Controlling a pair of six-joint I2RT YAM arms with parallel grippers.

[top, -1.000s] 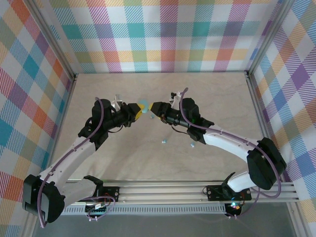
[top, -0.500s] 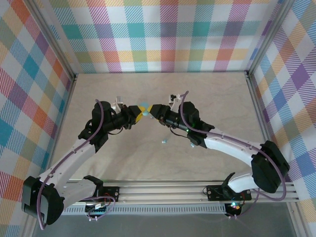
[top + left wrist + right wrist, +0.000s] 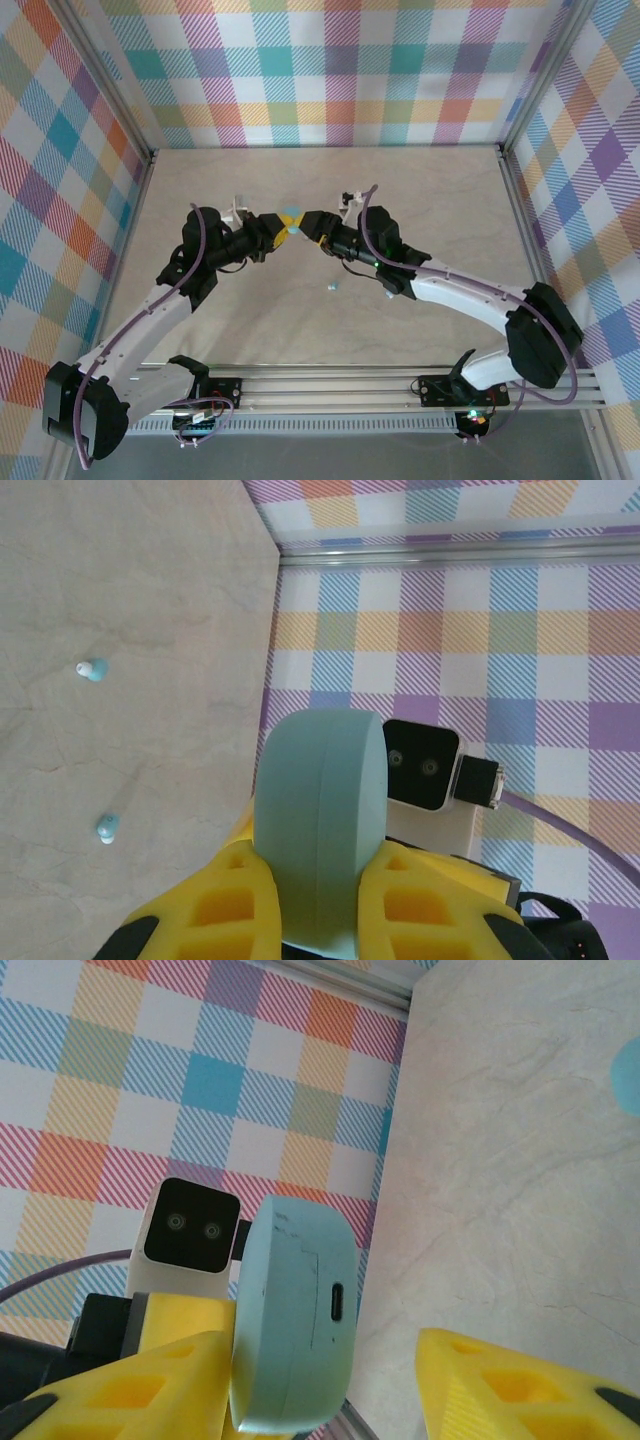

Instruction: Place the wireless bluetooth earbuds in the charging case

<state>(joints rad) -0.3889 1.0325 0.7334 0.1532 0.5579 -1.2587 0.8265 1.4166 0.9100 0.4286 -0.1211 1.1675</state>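
As the right gripper (image 3: 311, 224) closes in, the left gripper (image 3: 320, 895) clamps the charging case (image 3: 320, 810).
Right jaws gape; taking over the case looks next.

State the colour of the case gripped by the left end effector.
Plain pale teal; the charging case shows best in the left wrist view.

Case (image 3: 318, 810) in left claw (image 3: 322, 880); earbuds (image 3: 92, 670) on table (image 3: 160, 570).
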